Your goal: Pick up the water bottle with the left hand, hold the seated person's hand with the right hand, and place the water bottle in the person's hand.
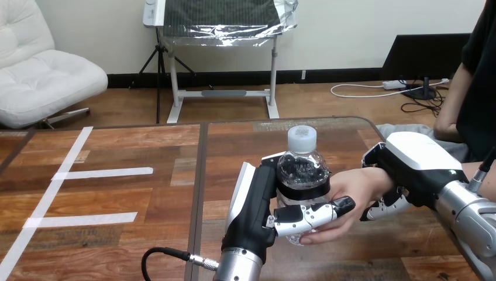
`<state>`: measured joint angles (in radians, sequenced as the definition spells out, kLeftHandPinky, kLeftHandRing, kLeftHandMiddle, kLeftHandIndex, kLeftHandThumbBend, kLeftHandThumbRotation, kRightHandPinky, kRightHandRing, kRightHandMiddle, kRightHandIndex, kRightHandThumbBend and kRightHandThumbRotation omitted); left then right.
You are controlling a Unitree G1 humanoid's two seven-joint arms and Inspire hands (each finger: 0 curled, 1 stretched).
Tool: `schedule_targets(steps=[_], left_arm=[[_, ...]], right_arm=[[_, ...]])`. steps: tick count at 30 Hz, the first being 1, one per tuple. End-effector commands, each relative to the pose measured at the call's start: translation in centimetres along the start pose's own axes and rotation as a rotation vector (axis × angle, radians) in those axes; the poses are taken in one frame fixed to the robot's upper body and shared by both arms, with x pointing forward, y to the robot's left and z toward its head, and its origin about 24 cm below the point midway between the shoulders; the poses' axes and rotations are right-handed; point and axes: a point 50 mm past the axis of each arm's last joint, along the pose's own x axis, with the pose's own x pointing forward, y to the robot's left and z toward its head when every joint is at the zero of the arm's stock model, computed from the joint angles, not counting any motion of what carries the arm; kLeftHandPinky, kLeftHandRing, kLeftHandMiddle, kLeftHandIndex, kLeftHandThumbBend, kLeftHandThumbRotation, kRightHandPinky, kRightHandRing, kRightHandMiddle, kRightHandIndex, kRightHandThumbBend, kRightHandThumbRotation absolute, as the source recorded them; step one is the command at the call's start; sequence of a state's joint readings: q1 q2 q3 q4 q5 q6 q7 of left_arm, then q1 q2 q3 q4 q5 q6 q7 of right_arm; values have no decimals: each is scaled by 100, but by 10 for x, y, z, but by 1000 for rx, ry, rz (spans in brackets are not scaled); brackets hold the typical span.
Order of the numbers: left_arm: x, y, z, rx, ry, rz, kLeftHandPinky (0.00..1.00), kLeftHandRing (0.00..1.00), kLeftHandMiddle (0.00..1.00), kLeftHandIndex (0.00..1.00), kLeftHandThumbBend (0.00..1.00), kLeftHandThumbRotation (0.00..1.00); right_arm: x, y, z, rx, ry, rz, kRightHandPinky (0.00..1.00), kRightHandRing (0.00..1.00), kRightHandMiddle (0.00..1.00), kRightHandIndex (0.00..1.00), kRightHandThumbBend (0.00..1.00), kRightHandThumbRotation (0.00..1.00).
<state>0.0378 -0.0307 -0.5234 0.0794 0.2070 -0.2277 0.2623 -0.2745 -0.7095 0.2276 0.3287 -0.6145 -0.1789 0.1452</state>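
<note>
The lower part of the water bottle [301, 170] is hidden: the left hand's fingers [310, 213] cross in front of it and the person's hand [351, 190] cups it from the right and from below, so its base cannot be seen, nor whether it touches the worktop [146, 146]. The person's wrist is largely covered by the right hand [412, 164]. The left forearm is cut off by the bottom edge, the right forearm by the right edge.

The bottle stands upright, its white cap [302, 138] on top and a dark band [304, 192] round its middle. The left hand [254, 199] grips it from the left, with its palm against the bottle's side and its fingers wrapped round the front below the band. The person's hand is on the bottle as well, reaching in from the right, palm against the bottle and fingertips showing just beneath the robot's fingers. So both the left hand and the person's hand are on the bottle.

The right hand lies over the person's wrist, its white shell on top, and its fingers [386, 208] curl in under the wrist, closing round it.

The worktop is brown wood with a dark seam [199, 175] running away from the robot. White tape strips [102, 173] lie on its left part, well apart from the bottle.
</note>
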Motion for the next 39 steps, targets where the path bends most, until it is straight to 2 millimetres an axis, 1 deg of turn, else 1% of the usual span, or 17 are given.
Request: schedule_targets(steps=[1,7,8,10,11,13,16,19,21,28,30,37,38,39], left_arm=[[24,-26,42,-123,-175,-11,33,38,43,43,66,0],[24,-25,42,-129,-174,-12,33,38,43,43,66,0],[23,-25,41,-137,-170,-17,34,39,43,44,66,0],[23,-25,41,-145,-163,-26,35,40,44,45,67,0],[23,-25,40,-145,-161,-31,38,44,49,49,69,0],[24,-25,40,-135,-159,-38,40,47,51,51,70,0],[24,-25,40,-107,-154,-48,45,53,57,57,74,1],[24,-25,40,-64,-148,-62,52,60,64,64,79,8],[24,-25,39,-40,-144,-70,60,68,71,72,84,16],[24,-26,39,20,-134,-89,73,80,83,85,90,28],[24,-26,39,29,-134,-89,77,84,88,90,93,34],[23,-26,39,70,-139,-89,86,93,95,98,97,43],[23,-26,39,72,-138,-89,90,96,97,98,98,45],[23,-26,39,73,-138,-89,91,96,98,99,98,46]], right_arm=[[0,-24,-15,-8,84,-83,20,26,33,37,76,0],[1,-24,-16,-19,89,-84,21,27,35,39,77,0],[1,-23,-16,-23,91,-85,24,31,41,44,78,0],[1,-22,-17,-30,95,-88,25,33,43,45,78,0],[2,-22,-17,-32,96,-88,29,36,45,47,80,0],[2,-22,-17,-36,100,-87,31,38,47,49,80,0],[2,-22,-17,-38,106,-84,35,42,50,51,81,0],[2,-21,-17,-37,110,-83,39,45,53,53,81,0],[2,-21,-17,-37,110,-86,42,49,55,55,82,0],[2,-21,-17,-34,110,-94,48,54,60,59,83,0],[2,-20,-17,-33,111,-93,50,57,62,61,84,0],[2,-20,-17,-45,115,-95,55,62,68,66,85,0],[2,-20,-17,-47,115,-94,56,64,70,67,85,0],[2,-20,-17,-48,115,-94,57,65,71,68,85,0]])
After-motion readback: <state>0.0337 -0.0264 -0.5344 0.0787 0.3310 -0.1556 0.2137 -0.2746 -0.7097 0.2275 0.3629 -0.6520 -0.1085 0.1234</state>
